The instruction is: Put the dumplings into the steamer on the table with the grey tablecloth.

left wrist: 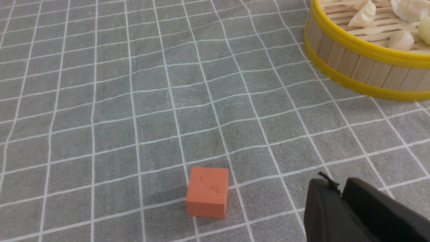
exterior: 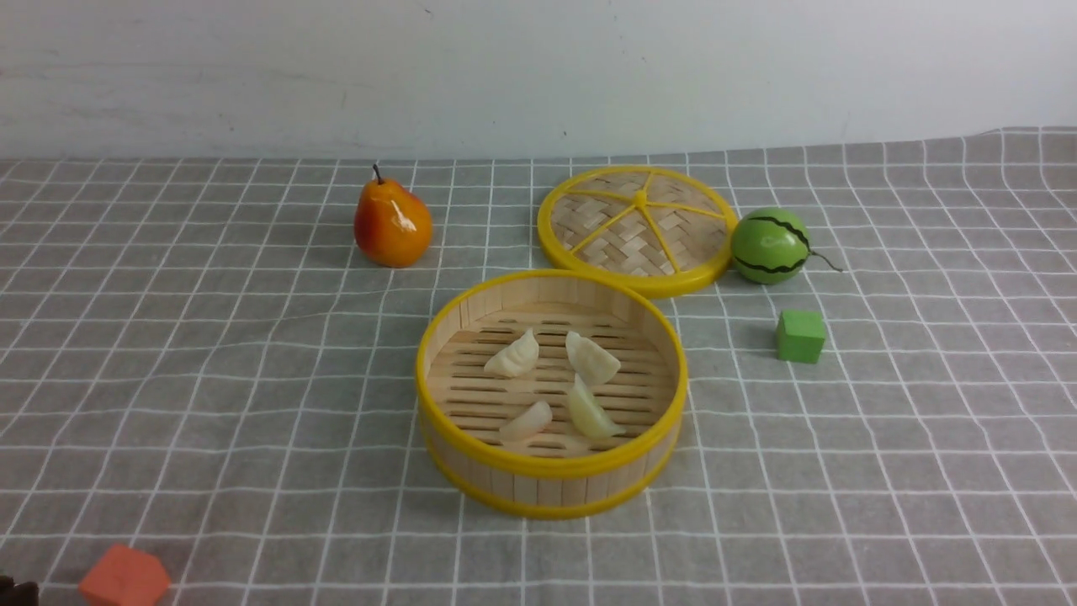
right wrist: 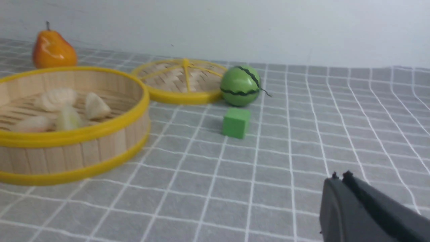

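Note:
Several cream-white dumplings (exterior: 511,357) lie on the slatted floor of the steamer (exterior: 551,465), a round yellow-rimmed bamboo basket at the middle of the table's grey tablecloth (exterior: 210,379). In the left wrist view my left gripper (left wrist: 337,185) hangs over bare cloth, well short of the steamer (left wrist: 352,50). Its fingers stand nearly together with nothing between them. My right gripper (right wrist: 339,176) is shut and empty, well above the cloth to the right of the steamer (right wrist: 77,134). The front view shows no arm except a dark sliver at its bottom left corner.
An orange cube (exterior: 124,577) sits near the front left, close to my left gripper (left wrist: 208,192). Behind the steamer lies its woven lid (exterior: 637,227), with a toy watermelon (exterior: 769,245) and a green cube (exterior: 800,336) to its right. A pear (exterior: 392,222) stands at the back left.

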`<control>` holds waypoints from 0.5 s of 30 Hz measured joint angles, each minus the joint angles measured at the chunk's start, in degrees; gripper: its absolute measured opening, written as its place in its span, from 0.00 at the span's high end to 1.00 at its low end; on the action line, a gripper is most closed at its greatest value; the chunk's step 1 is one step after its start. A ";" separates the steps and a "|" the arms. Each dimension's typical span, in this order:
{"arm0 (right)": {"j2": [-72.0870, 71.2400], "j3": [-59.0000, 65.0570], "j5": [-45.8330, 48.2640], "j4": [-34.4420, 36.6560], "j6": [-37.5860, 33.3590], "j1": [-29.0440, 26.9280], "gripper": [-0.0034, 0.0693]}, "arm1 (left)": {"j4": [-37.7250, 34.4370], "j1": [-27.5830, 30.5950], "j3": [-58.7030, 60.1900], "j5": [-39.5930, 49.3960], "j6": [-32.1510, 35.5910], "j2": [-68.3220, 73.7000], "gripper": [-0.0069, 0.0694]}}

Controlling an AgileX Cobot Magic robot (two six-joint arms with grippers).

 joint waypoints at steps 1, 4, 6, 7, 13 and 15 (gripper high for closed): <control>-0.38 0.00 3.86 -1.65 2.19 -2.27 0.97 | 0.00 0.00 0.00 0.22 0.00 -0.07 0.81; -0.38 0.05 9.95 -3.32 4.82 -3.76 0.97 | 0.00 0.00 0.00 0.75 0.00 -0.06 0.81; -0.38 -0.21 12.28 -3.89 5.81 -3.83 0.97 | 0.00 0.00 0.00 0.89 0.00 -0.06 0.81; -0.38 -0.26 12.59 -3.99 6.12 -3.83 0.97 | 0.00 0.00 0.00 0.97 0.00 -0.06 0.81; -0.44 -0.44 13.43 -4.22 6.77 -3.83 0.97 | 0.00 0.00 0.00 1.08 0.00 -0.06 0.80; -0.44 -0.44 13.45 -4.22 6.85 -3.83 0.97 | 0.00 0.00 0.00 1.08 0.00 -0.06 0.80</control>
